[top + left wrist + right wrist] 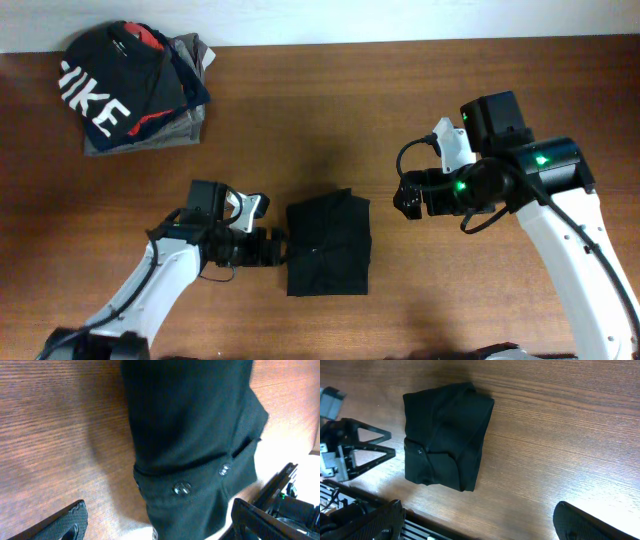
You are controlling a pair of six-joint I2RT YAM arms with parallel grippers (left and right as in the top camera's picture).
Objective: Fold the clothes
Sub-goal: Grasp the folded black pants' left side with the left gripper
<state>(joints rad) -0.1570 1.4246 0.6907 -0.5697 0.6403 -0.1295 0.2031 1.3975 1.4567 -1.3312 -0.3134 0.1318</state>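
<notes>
Saw the clothes (328,245) folded square, central on the table (330,110). Set the left gripper (278,248) wide open at their left edge, probably to neaten; held the right gripper (406,197) spread, empty, rightward, clear of the fold.

The clothes (190,425), a folded black garment, fill the middle of the frame from top to bottom. Two small round shiny studs (181,489) sit along a seam in the lower half. Wooden table (55,435) shows at left and in the upper right corner. The left gripper (159,515) is spread wide, its dark fingers (67,521) at lower left and lower right, with the cloth's near end between them.
</notes>
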